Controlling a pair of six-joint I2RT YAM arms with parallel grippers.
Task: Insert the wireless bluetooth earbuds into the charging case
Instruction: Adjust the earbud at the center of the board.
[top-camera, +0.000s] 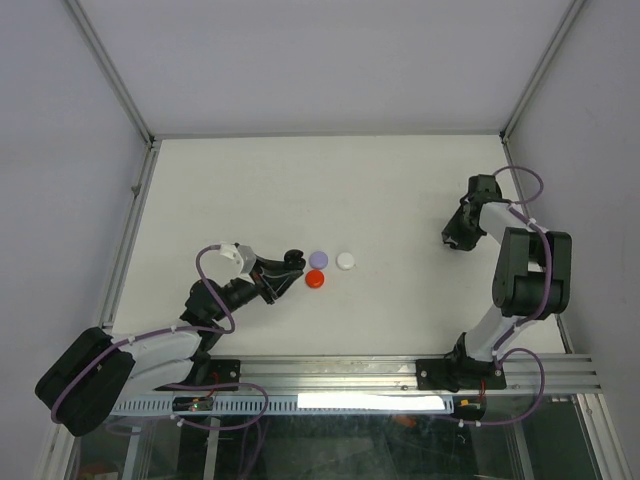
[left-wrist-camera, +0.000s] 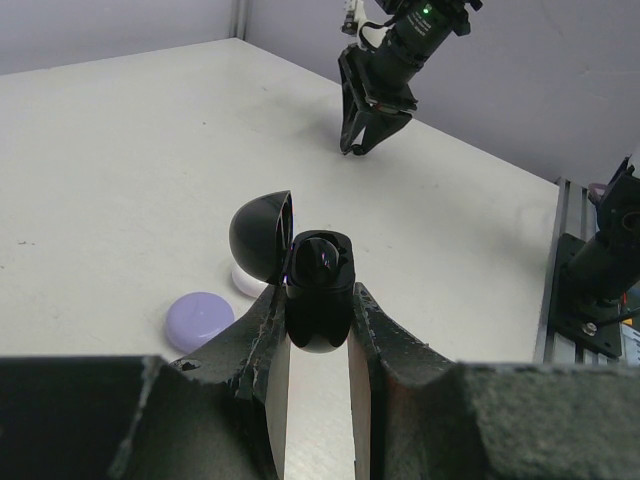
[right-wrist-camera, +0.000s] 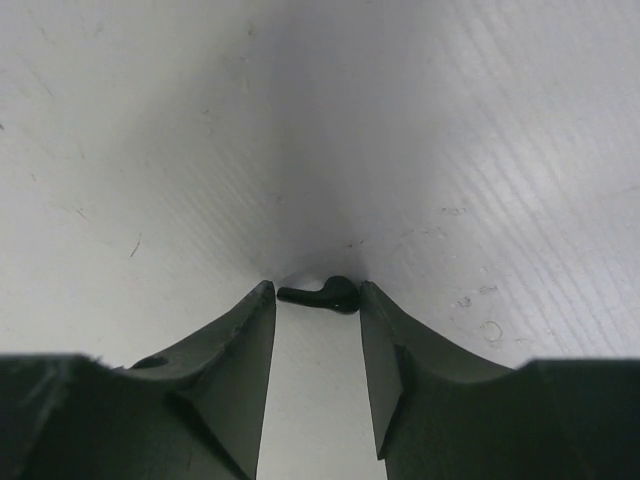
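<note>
The black charging case (left-wrist-camera: 320, 265) stands upright between my left gripper's (left-wrist-camera: 317, 300) fingers, which are shut on its lower body. Its domed lid (left-wrist-camera: 262, 238) hangs open to the left. In the top view this gripper (top-camera: 290, 262) sits left of centre on the table. One small black earbud (right-wrist-camera: 338, 293) lies on the white table between the fingertips of my right gripper (right-wrist-camera: 316, 290). Its stem end meets the left finger and its bulb meets the right finger. That gripper (top-camera: 452, 243) points down at the table on the far right. No other earbud shows.
A purple disc (top-camera: 319, 259), a white disc (top-camera: 346, 260) and a red disc (top-camera: 315, 279) lie close to the left gripper's tip. A metal rail (top-camera: 520, 370) runs along the near edge, and grey walls enclose the table (top-camera: 300, 190).
</note>
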